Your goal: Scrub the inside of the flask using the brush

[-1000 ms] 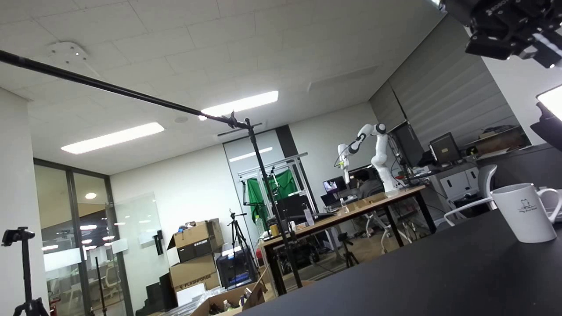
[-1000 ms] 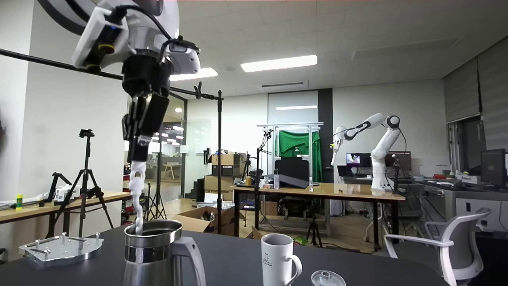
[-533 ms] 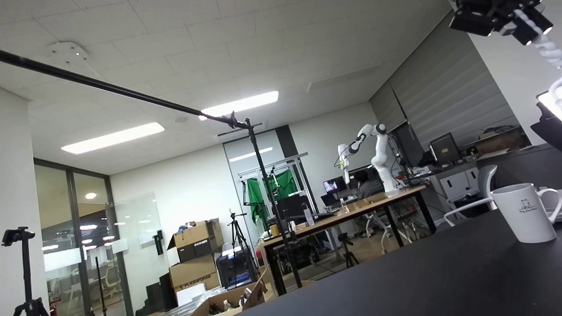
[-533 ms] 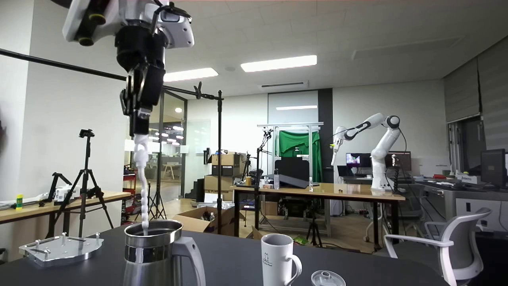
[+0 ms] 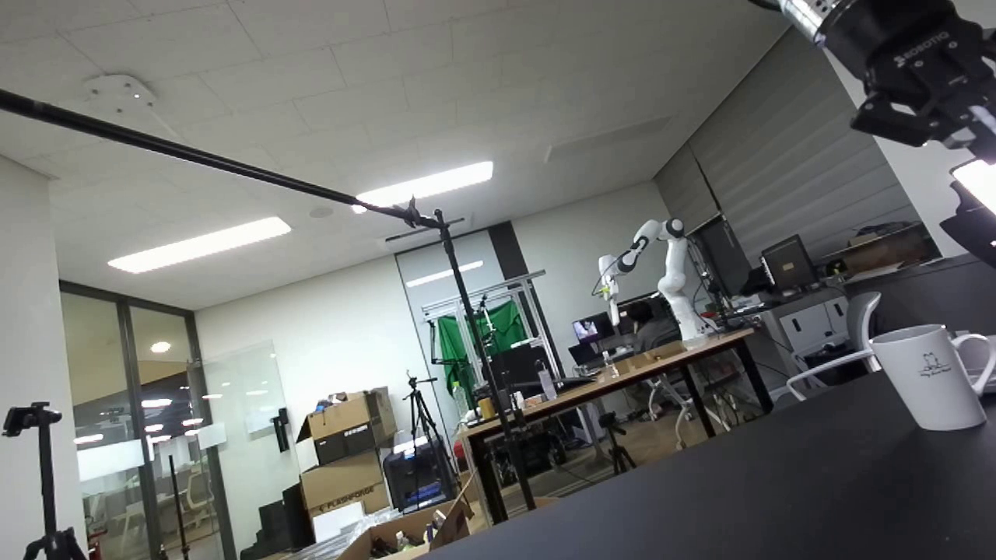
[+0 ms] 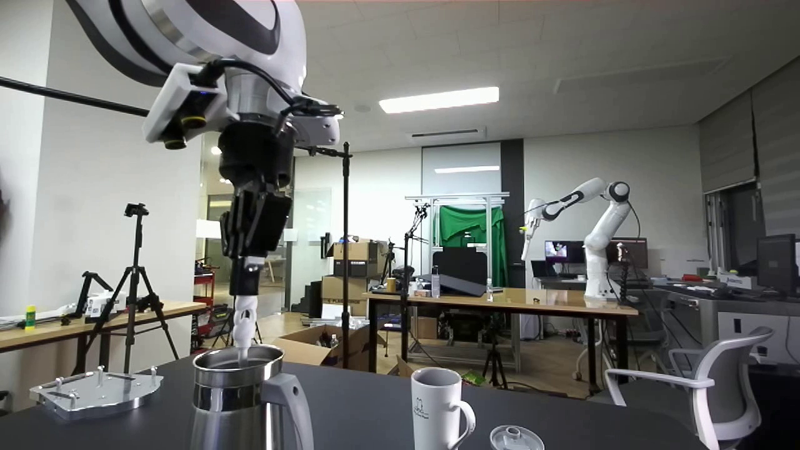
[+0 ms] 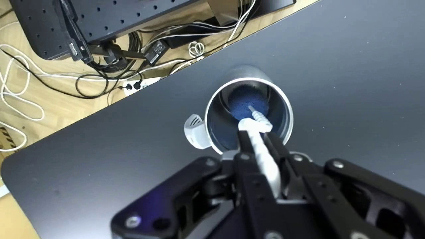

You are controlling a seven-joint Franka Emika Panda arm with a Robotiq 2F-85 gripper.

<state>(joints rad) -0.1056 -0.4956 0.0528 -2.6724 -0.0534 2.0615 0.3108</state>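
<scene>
My gripper [image 7: 257, 134] is shut on the white twisted handle of the brush [image 7: 265, 162]. The blue brush head [image 7: 247, 101] is down inside the flask, near its bottom, in the wrist view. The steel flask [image 6: 228, 412] with a grey handle stands on the black table; its round mouth [image 7: 247, 79] shows from above in the wrist view. In an exterior view the gripper [image 6: 244, 281] is above the flask mouth, with the brush [image 6: 245, 319] going down into it. The gripper [image 5: 976, 136] is at the top right of an exterior view, where the flask is out of view.
A white mug [image 6: 435, 409] stands right of the flask, with a grey lid [image 6: 515, 439] beside it. A metal plate with posts [image 6: 100, 390] lies left of the flask. Cables [image 7: 113, 74] lie on the floor beyond the table edge.
My gripper and brush rose, then came down lower than before and shifted right in an exterior view. The flask has shifted slightly left. The gripper stays shut on the brush.
</scene>
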